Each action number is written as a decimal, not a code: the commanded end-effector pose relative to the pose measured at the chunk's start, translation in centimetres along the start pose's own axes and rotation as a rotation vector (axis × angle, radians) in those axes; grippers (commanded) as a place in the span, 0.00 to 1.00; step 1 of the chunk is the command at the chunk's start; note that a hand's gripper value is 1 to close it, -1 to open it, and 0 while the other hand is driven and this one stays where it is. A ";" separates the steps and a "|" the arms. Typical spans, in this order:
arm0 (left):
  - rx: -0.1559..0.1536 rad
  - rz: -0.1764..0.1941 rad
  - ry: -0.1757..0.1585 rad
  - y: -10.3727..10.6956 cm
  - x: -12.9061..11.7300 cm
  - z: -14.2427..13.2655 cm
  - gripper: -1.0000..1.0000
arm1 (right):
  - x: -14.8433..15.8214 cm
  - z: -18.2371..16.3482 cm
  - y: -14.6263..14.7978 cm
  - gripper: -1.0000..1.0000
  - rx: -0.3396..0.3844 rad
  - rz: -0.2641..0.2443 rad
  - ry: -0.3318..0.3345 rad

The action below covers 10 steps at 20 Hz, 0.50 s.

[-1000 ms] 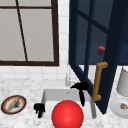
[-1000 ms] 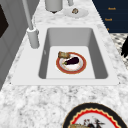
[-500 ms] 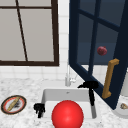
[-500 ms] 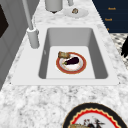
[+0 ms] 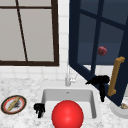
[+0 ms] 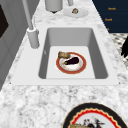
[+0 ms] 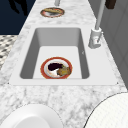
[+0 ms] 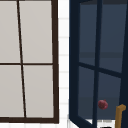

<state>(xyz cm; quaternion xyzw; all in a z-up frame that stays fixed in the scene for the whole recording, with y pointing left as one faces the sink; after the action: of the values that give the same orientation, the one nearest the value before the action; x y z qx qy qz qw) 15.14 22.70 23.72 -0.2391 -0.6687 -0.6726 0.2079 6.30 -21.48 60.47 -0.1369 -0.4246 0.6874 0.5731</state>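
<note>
While the dark-blue cabinet door (image 5: 100,37) stands swung wide out over the tabletop (image 5: 15,85), the right hand (image 5: 100,81) hangs at the door's lower edge. It is just beside the wooden handle (image 5: 115,75) but not on it. Its fingers look loosely extended and closed on nothing, though the dark door behind makes that hard to judge. So the door is open and the handle is free. Behind the glass a small red fruit (image 5: 102,50) sits on a shelf, untouched. The left hand (image 5: 39,108) floats by the sink (image 5: 47,93) at its near left corner; whether it is open or closed I cannot tell. A rimmed plate (image 6: 71,63) carrying food lies in the basin, and a red ball (image 5: 67,115) shows in front of it.
</note>
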 end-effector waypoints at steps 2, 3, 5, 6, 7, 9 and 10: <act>0.000 0.000 0.000 0.0 0.0 0.0 0.50 | -3.0 0.5 -1.1 0.00 0.004 -0.038 -0.039; 0.000 0.000 0.000 0.0 0.0 0.0 0.50 | -3.6 0.4 -1.6 0.00 -0.004 -0.037 -0.055; 0.000 0.000 0.000 0.0 0.0 0.0 0.50 | -5.0 0.1 -2.4 0.00 0.000 -0.040 -0.084; 0.000 0.000 0.000 0.0 0.0 0.0 0.50 | -5.6 0.0 -2.6 0.00 0.004 -0.043 -0.097; 0.000 0.000 0.000 0.0 0.0 0.0 0.50 | -6.4 -0.1 -2.6 0.00 0.005 -0.041 -0.106; 0.000 0.000 0.000 0.0 0.0 0.0 0.50 | -7.8 -0.2 -2.7 0.00 0.010 -0.047 -0.129; 0.000 0.000 0.000 0.0 0.0 0.0 0.50 | -8.6 -0.3 -2.8 0.00 0.015 -0.050 -0.140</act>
<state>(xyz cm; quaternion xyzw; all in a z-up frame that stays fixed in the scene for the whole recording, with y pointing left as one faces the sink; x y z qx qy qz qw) 15.14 22.70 23.72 -0.2391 -0.6687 -0.6726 0.2079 9.46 -26.79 60.63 -0.0696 -0.4623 0.6858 0.5578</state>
